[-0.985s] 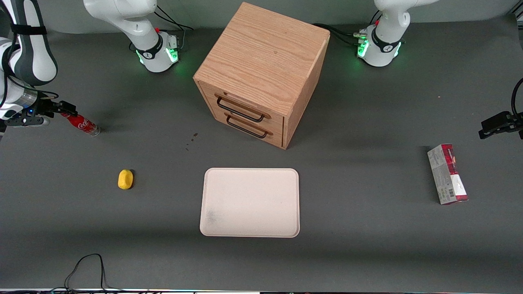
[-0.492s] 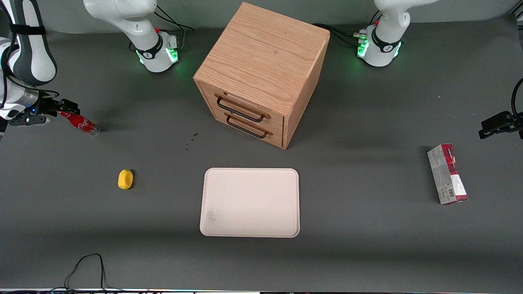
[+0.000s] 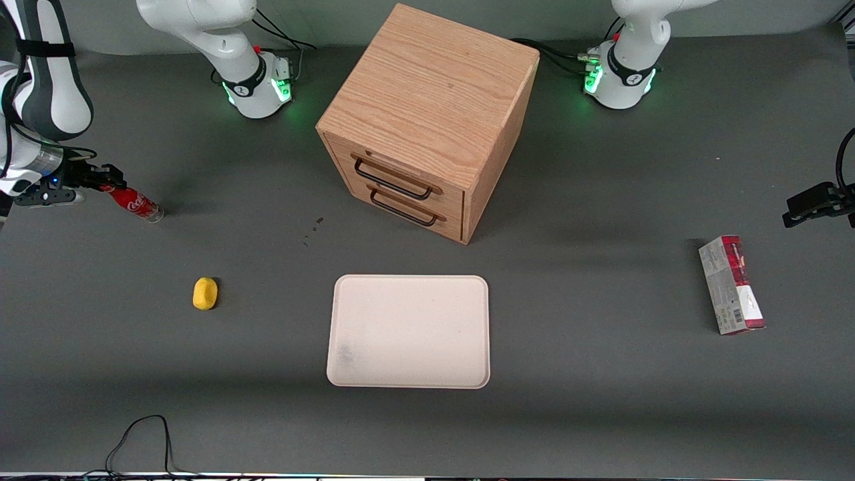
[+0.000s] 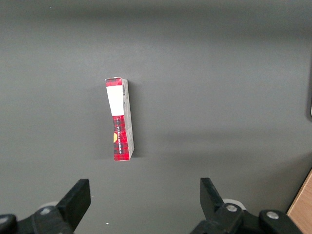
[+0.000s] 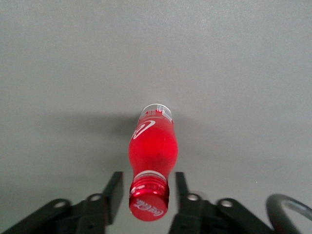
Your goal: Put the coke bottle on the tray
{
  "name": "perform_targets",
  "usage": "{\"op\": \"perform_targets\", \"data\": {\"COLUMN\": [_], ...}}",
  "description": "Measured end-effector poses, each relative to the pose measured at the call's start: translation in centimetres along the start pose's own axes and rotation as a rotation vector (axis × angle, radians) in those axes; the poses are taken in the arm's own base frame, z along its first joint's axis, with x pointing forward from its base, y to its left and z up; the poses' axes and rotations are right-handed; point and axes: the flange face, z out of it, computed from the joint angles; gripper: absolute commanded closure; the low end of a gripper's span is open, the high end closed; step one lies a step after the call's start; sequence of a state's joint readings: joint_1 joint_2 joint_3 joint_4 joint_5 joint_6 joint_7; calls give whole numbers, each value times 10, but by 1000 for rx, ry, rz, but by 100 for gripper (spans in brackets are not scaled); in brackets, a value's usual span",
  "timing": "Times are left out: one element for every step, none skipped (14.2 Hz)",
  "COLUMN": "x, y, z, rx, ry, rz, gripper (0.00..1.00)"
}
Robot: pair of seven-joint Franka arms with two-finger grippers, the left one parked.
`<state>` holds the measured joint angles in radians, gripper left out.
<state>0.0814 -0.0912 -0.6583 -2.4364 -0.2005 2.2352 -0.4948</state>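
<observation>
While you look from the front, the gripper [image 3: 107, 179] sits at the working arm's end of the table, right at the red cap of the coke bottle [image 3: 133, 202], which stands on the grey table [image 3: 601, 401] there. Your tray [image 3: 408, 331] lies flat near the middle, nearer the camera than the bottle and well apart from it, with a faint grey smudge on it. Between bottle and tray the table carries a yellow lump [image 3: 205, 293], nearer the camera than the bottle, and a few dark specks [image 3: 312, 229]. An oak two-drawer cabinet [image 3: 427, 120] stands farther from the camera than the tray, its drawers shut. Toward the parked arm's end lies a red-and-grey carton [image 3: 731, 285]. A black cable [image 3: 140, 441] loops at the table's near edge.

From the left wrist you see that carton [image 4: 120, 119] lying on bare table and a corner of the cabinet.

From the right wrist, the gripper [image 5: 146, 195] has its two fingers [image 5: 113, 191] spread either side of the bottle's [image 5: 151, 146] cap, a sliver of gap on each side, and is closing but grips nothing yet. The bottle's clear base rests on the table.
</observation>
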Motion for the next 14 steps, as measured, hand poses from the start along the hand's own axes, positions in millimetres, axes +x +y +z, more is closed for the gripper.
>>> {"op": "perform_targets", "data": {"x": [0, 0, 0, 0, 1, 2, 4, 7, 12, 21, 30, 38, 44, 48], "y": [0, 0, 0, 0, 0, 0, 0, 1, 1, -1, -3, -5, -8, -11], "z": [0, 0, 0, 0, -1, -2, -6, -14, -29, -51, -79, -111, -142, -172], "rx": [0, 0, 0, 0, -1, -3, -6, -6, -7, -10, -13, -15, -18, -24], "ry": [0, 0, 0, 1, 1, 4, 6, 0, -6, -10, -11, -7, 2, 12], "rz": [-1, -3, -9, -12, -16, -20, -23, -26, -34, -47, -57, -65, -73, -81], "gripper": [100, 100, 100, 100, 100, 100, 100, 100, 100, 100, 100, 100, 100, 100]}}
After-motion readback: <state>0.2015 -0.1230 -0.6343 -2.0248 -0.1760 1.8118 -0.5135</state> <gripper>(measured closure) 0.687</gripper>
